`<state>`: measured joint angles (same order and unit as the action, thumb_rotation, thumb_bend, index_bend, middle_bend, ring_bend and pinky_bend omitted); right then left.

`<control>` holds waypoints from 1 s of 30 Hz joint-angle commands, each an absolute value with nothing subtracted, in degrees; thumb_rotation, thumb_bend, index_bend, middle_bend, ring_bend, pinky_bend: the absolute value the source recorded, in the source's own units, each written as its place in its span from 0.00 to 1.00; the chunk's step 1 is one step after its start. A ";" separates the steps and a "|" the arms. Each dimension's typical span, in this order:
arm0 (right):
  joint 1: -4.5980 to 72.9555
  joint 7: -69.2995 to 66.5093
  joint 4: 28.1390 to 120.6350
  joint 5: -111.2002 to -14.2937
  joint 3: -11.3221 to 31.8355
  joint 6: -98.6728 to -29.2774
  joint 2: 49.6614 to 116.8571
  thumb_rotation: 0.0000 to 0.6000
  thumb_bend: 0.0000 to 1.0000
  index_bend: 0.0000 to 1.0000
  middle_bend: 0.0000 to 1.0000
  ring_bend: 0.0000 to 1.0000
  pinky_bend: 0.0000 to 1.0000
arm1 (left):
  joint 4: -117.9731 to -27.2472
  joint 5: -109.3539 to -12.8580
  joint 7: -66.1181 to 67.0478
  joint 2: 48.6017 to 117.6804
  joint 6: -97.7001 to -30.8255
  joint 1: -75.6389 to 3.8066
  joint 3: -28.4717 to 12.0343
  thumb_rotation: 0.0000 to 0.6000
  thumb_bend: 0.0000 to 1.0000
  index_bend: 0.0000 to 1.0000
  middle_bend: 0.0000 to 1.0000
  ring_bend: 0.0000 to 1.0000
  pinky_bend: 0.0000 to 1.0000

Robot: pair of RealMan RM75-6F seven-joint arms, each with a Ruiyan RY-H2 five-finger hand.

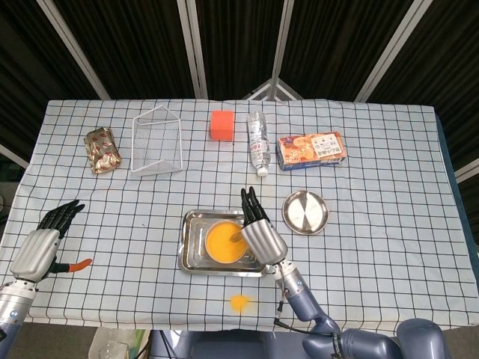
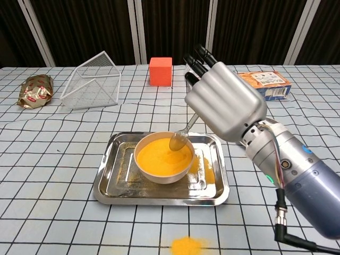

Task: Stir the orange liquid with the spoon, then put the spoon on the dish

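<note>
A white bowl of orange liquid (image 2: 162, 157) (image 1: 226, 241) stands in a steel tray (image 2: 114, 183) (image 1: 192, 250). My right hand (image 2: 224, 102) (image 1: 259, 232) grips the spoon (image 2: 182, 135) by its handle, and the spoon's bowl is held above the liquid at the bowl's far right side. The round steel dish (image 1: 305, 212) lies right of the tray; in the chest view my right hand hides most of it. My left hand (image 1: 43, 241) hovers at the table's front left, fingers apart, holding nothing.
At the back lie a foil packet (image 1: 102, 149), a wire basket (image 1: 158, 140), an orange cube (image 1: 222, 124), a water bottle (image 1: 258, 141) and a biscuit box (image 1: 311, 150). An orange spill (image 1: 239, 302) marks the cloth near the front edge. The small orange tip at my left hand is the end of its thumb.
</note>
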<state>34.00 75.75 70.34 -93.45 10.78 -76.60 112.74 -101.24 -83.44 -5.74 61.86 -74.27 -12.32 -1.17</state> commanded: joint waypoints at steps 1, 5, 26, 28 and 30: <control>34.13 75.82 70.53 -93.28 10.95 -76.55 112.63 1.00 0.78 0.72 0.26 0.00 0.00 | -101.26 -83.41 -5.66 61.88 -74.32 -12.28 -1.17 1.00 0.00 0.00 0.00 0.00 0.02; 34.61 75.12 69.34 -92.50 11.44 -75.96 113.29 1.00 0.78 0.72 0.26 0.00 0.00 | -101.30 -83.31 -5.60 61.88 -74.35 -12.25 -1.19 1.00 0.00 0.00 0.00 0.00 0.02; 36.55 70.45 60.96 -91.09 12.28 -76.44 116.92 1.00 0.78 0.74 0.26 0.00 0.00 | -101.24 -83.19 -5.79 61.85 -73.89 -12.45 -1.20 1.00 0.00 0.00 0.00 0.00 0.02; 36.44 70.19 60.58 -91.12 11.88 -76.67 117.22 1.00 0.78 0.74 0.26 0.00 0.00 | -101.27 -83.21 -5.69 61.87 -73.90 -12.44 -1.18 1.00 0.00 0.00 0.00 0.00 0.02; 36.26 69.82 60.23 -91.05 11.53 -76.90 117.66 1.00 0.78 0.74 0.26 0.00 0.00 | -101.28 -83.24 -5.67 61.87 -73.92 -12.43 -1.16 1.00 0.00 0.00 0.00 0.00 0.02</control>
<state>36.34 69.93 60.34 -91.08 11.65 -76.81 117.54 -101.28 -83.24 -5.67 61.87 -73.92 -12.43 -1.16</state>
